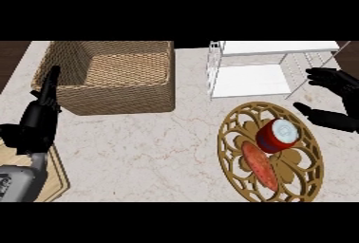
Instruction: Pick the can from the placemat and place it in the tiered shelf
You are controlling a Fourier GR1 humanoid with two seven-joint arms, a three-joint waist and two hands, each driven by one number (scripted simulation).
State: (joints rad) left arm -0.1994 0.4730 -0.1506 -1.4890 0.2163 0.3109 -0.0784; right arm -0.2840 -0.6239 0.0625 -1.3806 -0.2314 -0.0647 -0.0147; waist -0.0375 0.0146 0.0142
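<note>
Can [278, 135] stands upright on the round placemat [235, 163], beside a red sausage-like item [259, 163]. It looks stiff, smooth and light, likely to roll if tipped; best taken across its curved sides. Right hand [335, 99] hovers open and empty beside the shelf [256, 71]; left hand [41, 118] rests open.
</note>
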